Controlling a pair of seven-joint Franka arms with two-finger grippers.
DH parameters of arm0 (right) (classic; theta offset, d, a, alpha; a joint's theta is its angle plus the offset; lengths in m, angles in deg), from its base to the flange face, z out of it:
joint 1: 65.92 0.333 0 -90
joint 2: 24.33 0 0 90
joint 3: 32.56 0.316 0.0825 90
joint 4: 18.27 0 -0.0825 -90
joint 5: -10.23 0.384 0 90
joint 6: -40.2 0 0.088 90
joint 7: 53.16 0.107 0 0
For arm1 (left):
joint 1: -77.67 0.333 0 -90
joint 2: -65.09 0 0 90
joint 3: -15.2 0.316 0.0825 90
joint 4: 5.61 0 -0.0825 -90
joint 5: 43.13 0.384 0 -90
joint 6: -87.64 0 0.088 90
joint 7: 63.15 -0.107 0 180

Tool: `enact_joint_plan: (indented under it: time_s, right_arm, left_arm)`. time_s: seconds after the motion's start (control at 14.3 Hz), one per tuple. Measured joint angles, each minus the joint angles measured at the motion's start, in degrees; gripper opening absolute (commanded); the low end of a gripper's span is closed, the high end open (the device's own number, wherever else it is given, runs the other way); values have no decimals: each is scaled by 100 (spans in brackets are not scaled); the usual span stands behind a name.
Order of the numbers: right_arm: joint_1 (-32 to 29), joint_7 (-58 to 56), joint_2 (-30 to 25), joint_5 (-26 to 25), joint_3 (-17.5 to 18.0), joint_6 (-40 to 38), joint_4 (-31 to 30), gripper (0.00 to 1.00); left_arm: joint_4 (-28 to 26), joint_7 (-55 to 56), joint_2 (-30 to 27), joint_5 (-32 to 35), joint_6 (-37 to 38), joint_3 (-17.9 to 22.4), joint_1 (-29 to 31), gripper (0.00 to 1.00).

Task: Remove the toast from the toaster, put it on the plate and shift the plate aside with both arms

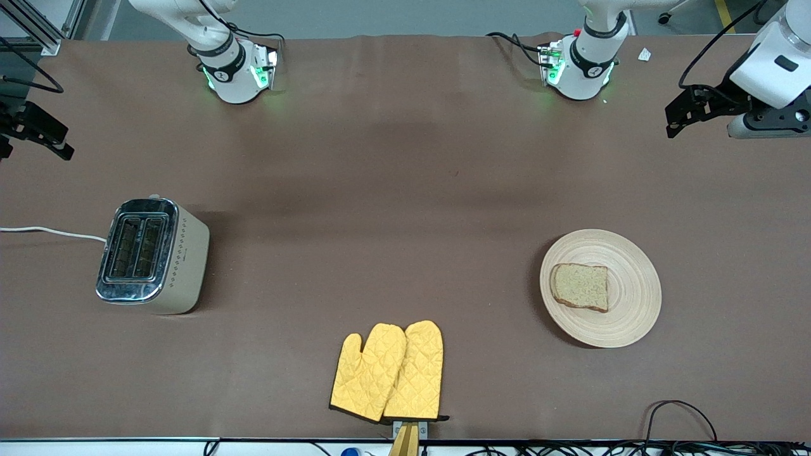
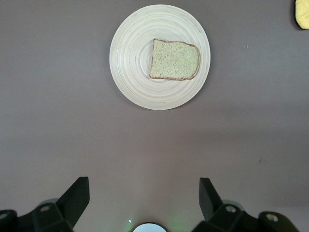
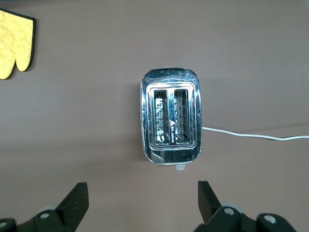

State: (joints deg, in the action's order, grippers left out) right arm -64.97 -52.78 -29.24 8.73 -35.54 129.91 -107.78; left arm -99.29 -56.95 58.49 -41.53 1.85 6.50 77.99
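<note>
Squarish brown-crusted pale wholegrain toast (image 1: 580, 287) already flat on round pale wooden plate (image 1: 627, 316), toward left arm's end of table. Left gripper (image 2: 144, 198) high above table, jaws wide, empty, nearer plate. Right gripper (image 3: 142, 200) likewise spread over cream-and-chrome toaster (image 1: 152, 256), slots empty.

Two glossy white arms rise from rounded bases along the top of the front view, each base ringed by a black band with a small white mark and glowing green at its foot. Black cables loop away from both. At the upper right edge, the left gripper (image 1: 687, 114) is black and angular below a white wrist housing. The right gripper (image 1: 38, 130) at the upper left edge is black too.
</note>
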Motion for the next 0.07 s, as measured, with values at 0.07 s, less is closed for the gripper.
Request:
enact_joint_plan:
  time_s: [0.07]
  right_arm:
    - [0,0,0,0,0,0,0,100]
  left_arm:
    - [57,0,65,0,2,0,0,100]
